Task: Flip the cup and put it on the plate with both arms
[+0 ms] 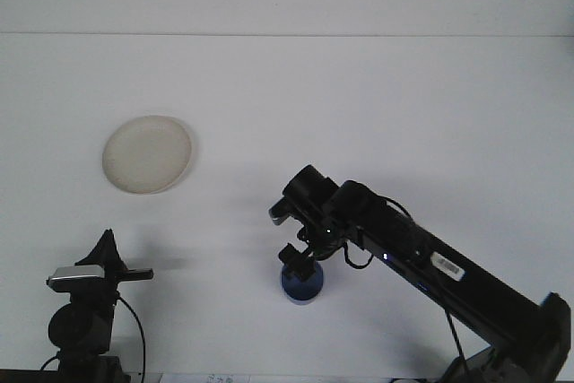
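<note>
Cup sits on the table, right gripper just above it, can't tell if it's gripping. Plate well off to the left; left gripper low, empty.

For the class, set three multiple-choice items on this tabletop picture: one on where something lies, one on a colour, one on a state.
1. Where does the plate lie on the table?
A. left of the cup
B. right of the cup
C. under the cup

2. What colour is the cup?
A. red
B. blue
C. yellow

3. What is on the plate?
A. the cup
B. a spoon
C. nothing

Answers:
1. A: the plate sits at the upper left, the cup near the bottom middle.
2. B: the cup below the right claw shows blue.
3. C: the plate's surface is bare, with the cup standing apart from it on the table.
</note>
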Controlling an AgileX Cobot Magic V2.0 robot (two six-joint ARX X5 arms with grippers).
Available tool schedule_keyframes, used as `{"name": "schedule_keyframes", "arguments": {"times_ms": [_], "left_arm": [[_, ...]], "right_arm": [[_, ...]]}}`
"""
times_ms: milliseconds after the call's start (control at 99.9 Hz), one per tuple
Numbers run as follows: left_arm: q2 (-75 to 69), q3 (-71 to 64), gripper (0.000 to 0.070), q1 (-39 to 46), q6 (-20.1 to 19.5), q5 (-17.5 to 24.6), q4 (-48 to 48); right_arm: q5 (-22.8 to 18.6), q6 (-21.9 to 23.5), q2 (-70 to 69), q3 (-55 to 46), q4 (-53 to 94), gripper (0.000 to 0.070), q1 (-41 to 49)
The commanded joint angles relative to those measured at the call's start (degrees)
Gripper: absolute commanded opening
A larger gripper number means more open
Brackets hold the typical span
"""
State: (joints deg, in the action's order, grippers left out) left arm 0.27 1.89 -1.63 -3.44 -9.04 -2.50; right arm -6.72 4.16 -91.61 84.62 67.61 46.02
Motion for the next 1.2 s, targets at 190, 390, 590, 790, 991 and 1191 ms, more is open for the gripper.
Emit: {"name": "schedule_keyframes", "arguments": {"times_ms": [190,390,590,790,991,1191], "left_arm": [[-0.1,-1.1,0.0013,0.1,0.5,-0.1,-0.6],[-0.1,-1.1,0.0014,0.1,0.5,-0.1,-0.6],[-0.1,-1.1,0.0014,0.1,0.5,-0.1,-0.6],[-0.1,-1.1,0.0014,0.1,1.0,-0.1,-0.6],[-0.1,-1.1,0.0014,0.1,14.8,-0.1,-0.5],[-0.1,-0.5,0.0011,0.1,23.4,-0.1,-0.6]], "right_arm": [[12.5,-0.8,16.3,2.1,-4.3,0.0486,0.6],[19.8,1.2,35.3,-6.9,-14.6,0.0485,2.1],[24.6,3.0,56.2,-27.1,-28.7,0.0485,3.7],[24.8,4.0,71.6,-39.4,-32.8,0.0484,3.6],[26.3,3.1,79.8,-43.7,-32.3,0.0483,3.6],[26.5,3.1,81.4,-44.3,-31.0,0.0483,3.6]]}}
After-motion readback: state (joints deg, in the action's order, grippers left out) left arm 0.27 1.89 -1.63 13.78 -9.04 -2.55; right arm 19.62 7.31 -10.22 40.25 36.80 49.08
